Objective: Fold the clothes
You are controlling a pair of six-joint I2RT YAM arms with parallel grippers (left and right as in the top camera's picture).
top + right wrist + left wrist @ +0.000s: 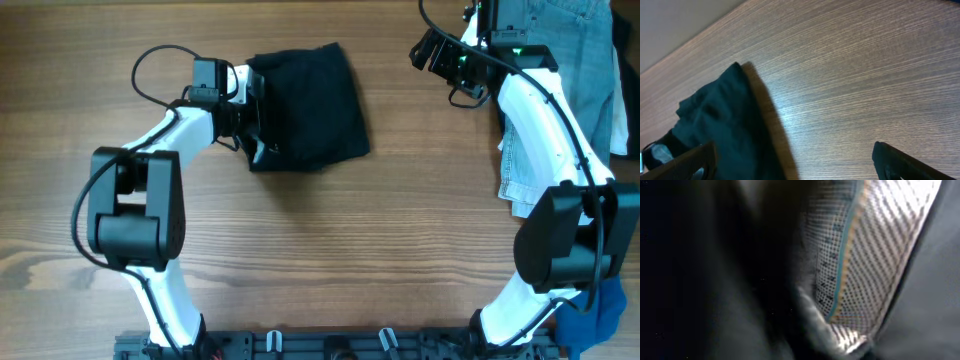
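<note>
The black shorts (310, 105) lie bunched in a compact folded heap at the table's top centre. My left gripper (246, 118) is at the heap's left edge, with its fingers buried in the fabric. The left wrist view is filled with black cloth and the pale mesh inner waistband (865, 255), so the fingers are hidden and are still closing on the shorts. My right gripper (440, 55) hovers to the right of the shorts, wide open and empty (795, 167). In the right wrist view the shorts (725, 130) lie at the lower left.
Light-blue denim jeans (590, 70) lie along the right edge under the right arm. A blue cloth (600, 312) sits at the bottom right corner. The wooden table (350, 240) shows bare wood in front of the shorts.
</note>
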